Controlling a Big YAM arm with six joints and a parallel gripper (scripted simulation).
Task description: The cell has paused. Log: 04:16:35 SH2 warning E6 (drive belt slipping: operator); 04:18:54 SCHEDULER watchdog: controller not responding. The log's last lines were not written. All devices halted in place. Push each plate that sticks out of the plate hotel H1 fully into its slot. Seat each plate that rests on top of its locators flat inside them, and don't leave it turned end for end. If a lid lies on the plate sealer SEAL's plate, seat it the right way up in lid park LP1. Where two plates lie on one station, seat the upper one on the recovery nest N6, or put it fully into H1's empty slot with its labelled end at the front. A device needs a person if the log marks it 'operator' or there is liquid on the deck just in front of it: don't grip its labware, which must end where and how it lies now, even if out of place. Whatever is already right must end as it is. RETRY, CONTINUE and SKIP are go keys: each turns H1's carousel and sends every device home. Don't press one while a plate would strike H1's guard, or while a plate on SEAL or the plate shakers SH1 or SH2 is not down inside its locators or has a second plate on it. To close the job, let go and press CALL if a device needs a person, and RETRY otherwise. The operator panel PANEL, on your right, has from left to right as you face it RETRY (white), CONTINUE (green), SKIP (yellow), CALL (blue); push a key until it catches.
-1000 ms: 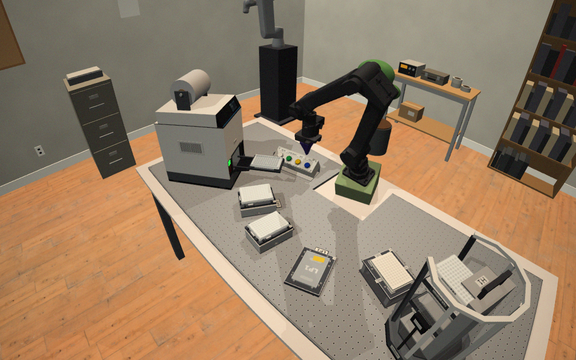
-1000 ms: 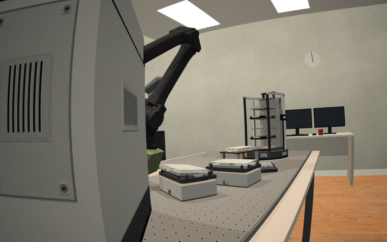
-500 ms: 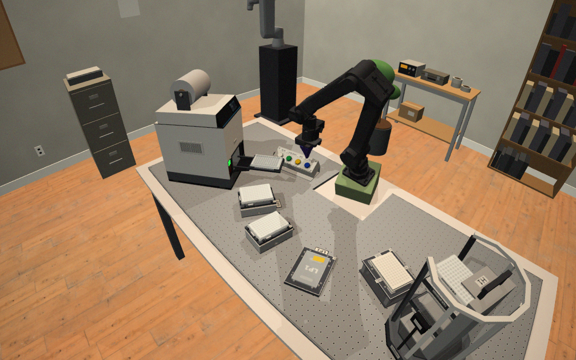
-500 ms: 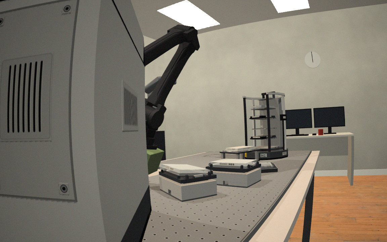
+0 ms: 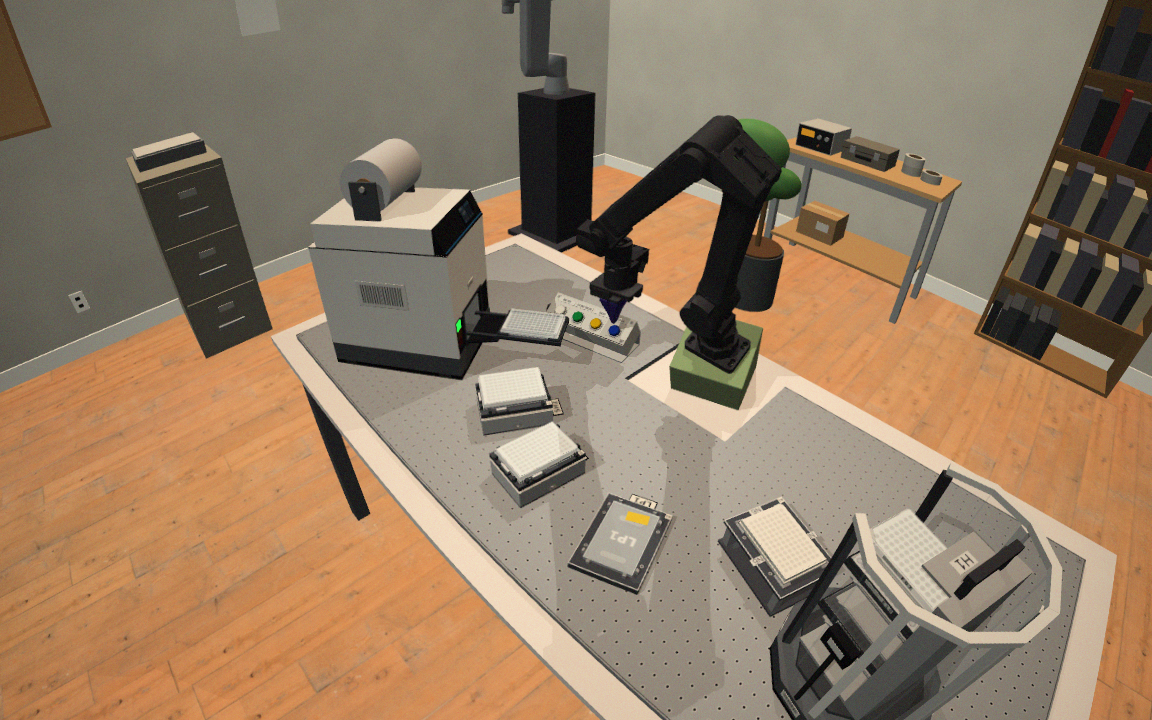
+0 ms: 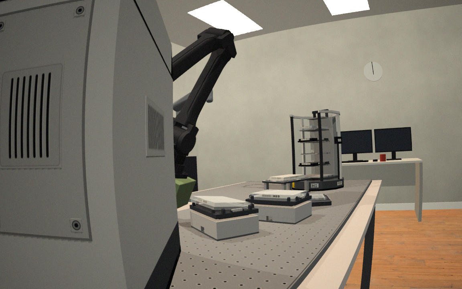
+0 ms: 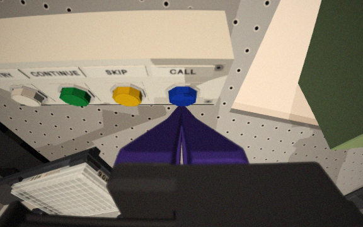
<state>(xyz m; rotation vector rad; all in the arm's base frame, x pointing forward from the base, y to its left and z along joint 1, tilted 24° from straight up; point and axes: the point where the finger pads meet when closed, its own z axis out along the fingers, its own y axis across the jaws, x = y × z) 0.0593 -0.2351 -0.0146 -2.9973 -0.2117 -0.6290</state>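
My gripper (image 7: 181, 113) is shut and empty, its purple tips pointing at the blue CALL key (image 7: 182, 95) on the operator panel (image 5: 599, 329); the tips sit just at the key's near edge. To its left are the yellow SKIP key (image 7: 126, 96), green CONTINUE key (image 7: 74, 96) and white RETRY key (image 7: 28, 96). In the top view the gripper (image 5: 614, 310) hovers right over the panel. The sealer (image 5: 401, 273) holds a white plate (image 5: 533, 324) on its tray. Two shakers each carry a plate (image 5: 512, 388) (image 5: 536, 449). Lid park LP1 (image 5: 621, 540) lies flat. The recovery nest holds a plate (image 5: 783, 542). The plate hotel H1 (image 5: 920, 591) stands at the near right.
The arm's green base block (image 5: 714, 362) stands right of the panel on a beige pad. The sealer tray and its plate (image 7: 65, 189) show low left in the wrist view, close to the gripper body. The table edge runs along the front.
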